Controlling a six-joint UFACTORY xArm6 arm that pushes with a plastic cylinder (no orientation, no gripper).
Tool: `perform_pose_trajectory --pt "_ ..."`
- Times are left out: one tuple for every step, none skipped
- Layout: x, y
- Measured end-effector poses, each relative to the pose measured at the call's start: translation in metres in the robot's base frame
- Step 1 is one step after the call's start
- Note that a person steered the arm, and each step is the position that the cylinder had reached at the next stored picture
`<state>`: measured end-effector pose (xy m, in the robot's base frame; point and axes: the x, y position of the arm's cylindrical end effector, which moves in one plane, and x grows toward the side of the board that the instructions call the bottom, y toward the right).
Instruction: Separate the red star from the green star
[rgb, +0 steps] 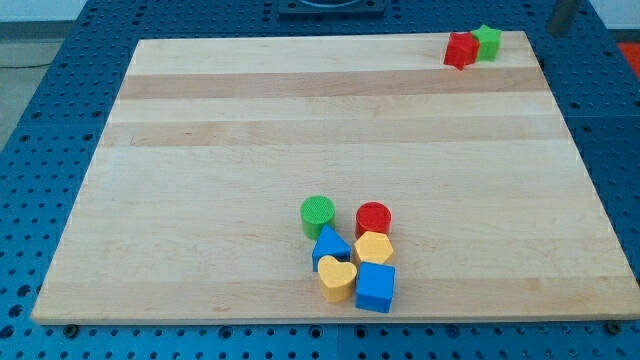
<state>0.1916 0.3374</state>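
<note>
The red star (460, 49) and the green star (487, 42) sit touching each other at the top right corner of the wooden board (300, 130), red on the left, green on the right. My tip (558, 32) shows as a dark rod at the view's top right. It is beyond the board's right edge, to the right of the green star and apart from it.
A cluster of blocks lies near the board's bottom middle: a green cylinder (318, 215), a red cylinder (373, 218), a blue triangle (329, 245), a yellow hexagon (373, 248), a yellow heart (337, 279) and a blue cube (376, 287).
</note>
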Motion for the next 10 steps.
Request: perform_pose_trajectory --pt "0.0 -0.023" --pt "0.0 -0.054" --pt "0.001 -0.073" --pt "0.001 -0.089" --pt "0.008 -0.095" --pt "0.023 -0.095" --pt "0.033 -0.096" --pt "0.034 -0.111" --pt "0.045 -0.125" --pt "0.054 -0.143"
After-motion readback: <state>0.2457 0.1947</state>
